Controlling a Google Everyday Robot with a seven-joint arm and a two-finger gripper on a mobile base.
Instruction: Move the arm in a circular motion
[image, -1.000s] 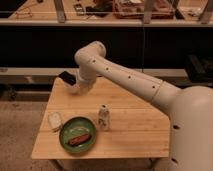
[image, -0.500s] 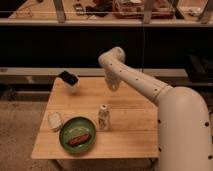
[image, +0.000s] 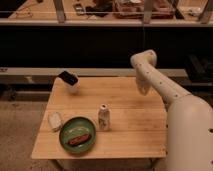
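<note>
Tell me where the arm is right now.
Camera view, right side: the arm reaches up from lower right to bend above the table's far right edge, right of the white bottle. Its gripper is in sight at the downturned end.

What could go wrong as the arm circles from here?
The arm bends down toward the table's far right side. The gripper is in sight, but its clearance above the table cannot be judged. A wide, low circle might tip the upright bottle toward the green plate beside it, or push the black-topped object off the rear left corner.
</note>
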